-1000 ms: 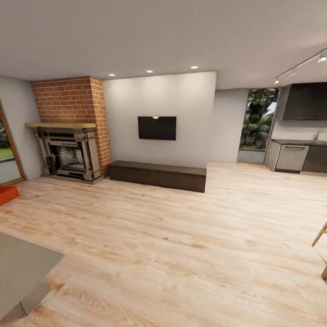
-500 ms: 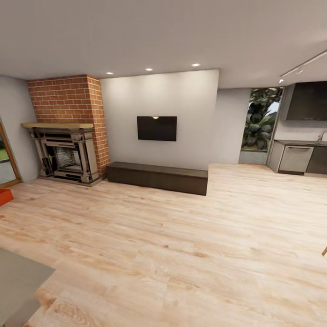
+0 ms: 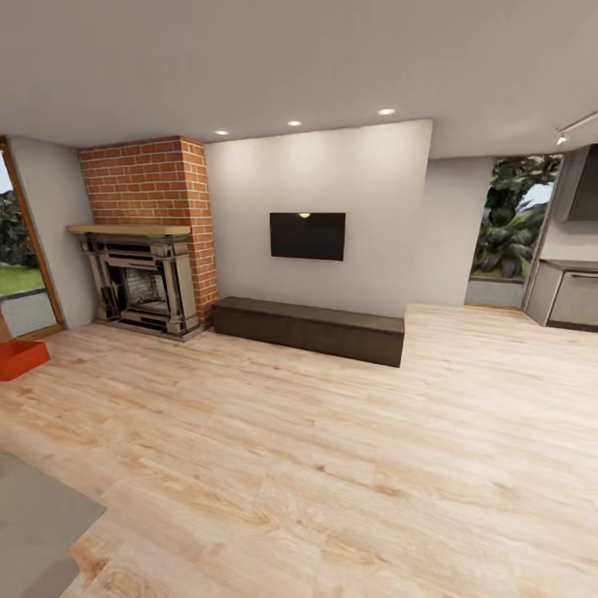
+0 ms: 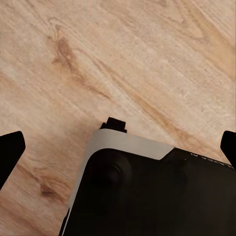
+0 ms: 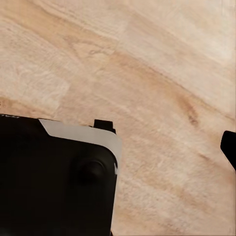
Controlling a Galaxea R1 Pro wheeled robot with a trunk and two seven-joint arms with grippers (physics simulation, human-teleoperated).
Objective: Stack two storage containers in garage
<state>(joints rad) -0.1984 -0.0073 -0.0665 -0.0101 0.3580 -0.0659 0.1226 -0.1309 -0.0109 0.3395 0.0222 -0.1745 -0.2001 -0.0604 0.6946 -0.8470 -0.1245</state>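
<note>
Only storage container [image 3: 21,357] far left, by glass door [image 3: 25,249].

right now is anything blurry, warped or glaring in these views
Head view: wide-angle bend, the door frame leans, ceiling spots glow without glare, the orange container is cut by the edge. Both wrist views: even light, soft-focus floor planks, dark robot body close up.
</note>
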